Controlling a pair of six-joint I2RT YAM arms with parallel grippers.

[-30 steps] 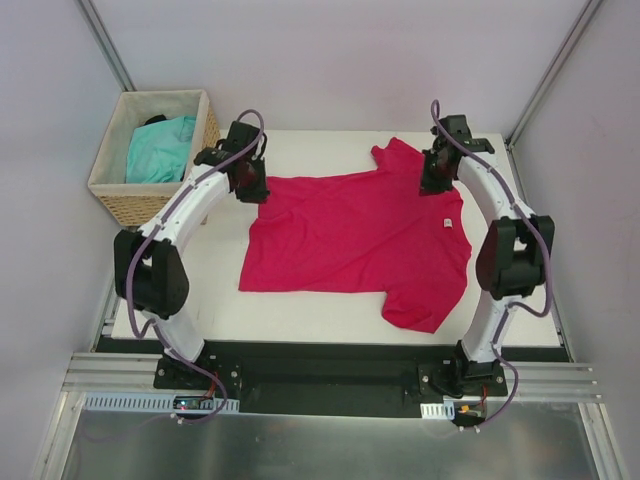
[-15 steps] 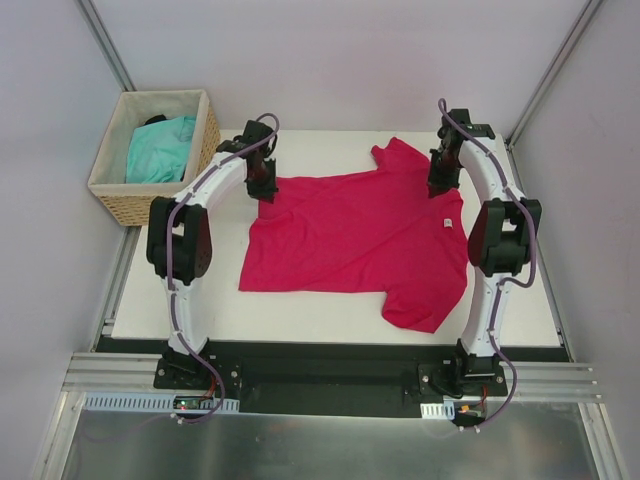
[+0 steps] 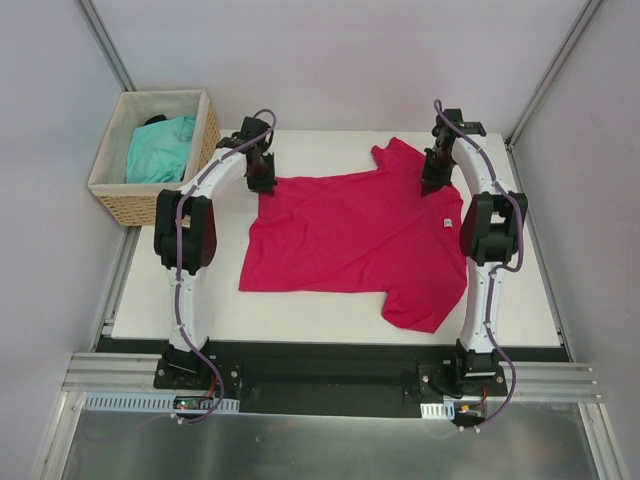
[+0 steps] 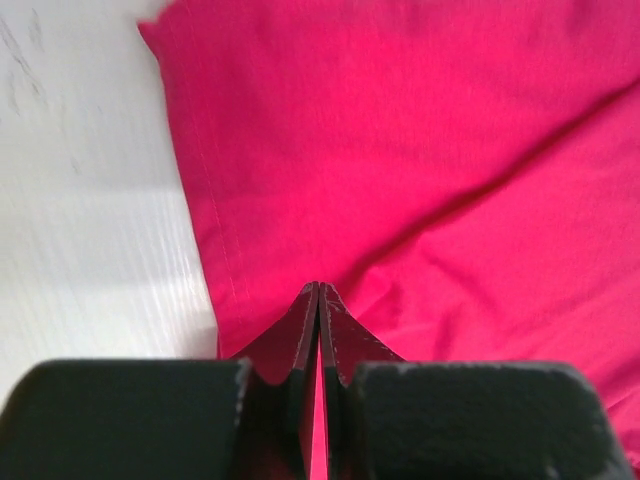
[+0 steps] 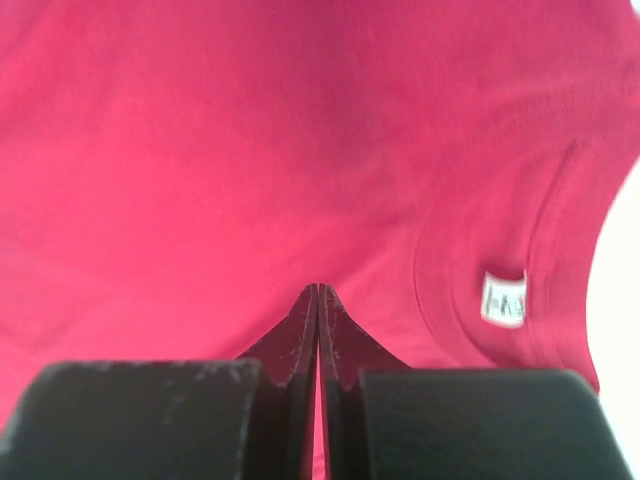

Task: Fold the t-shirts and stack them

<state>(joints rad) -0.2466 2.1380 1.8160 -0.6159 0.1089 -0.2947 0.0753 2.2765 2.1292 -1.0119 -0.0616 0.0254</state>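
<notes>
The white table (image 3: 330, 310) in front of me carries one crimson t-shirt (image 3: 350, 235). It is spread flat with its neck toward my right, a small white label (image 3: 448, 223) showing there. One sleeve points to the far edge and the other to the near edge. A wicker basket (image 3: 130, 205) stands at the far left corner; I cannot tell whether it rests on the table.

Top camera, high behind the arm bases, looks down over the whole table (image 3: 300, 318); left wrist camera peers past the left gripper (image 4: 318, 288), tight on the hemmed edge of the crimson-pink t-shirt (image 4: 420, 150); right wrist camera, just as tight past the right gripper (image 5: 318, 290), catches the neck label (image 5: 503, 299); all three share that shirt.
</notes>
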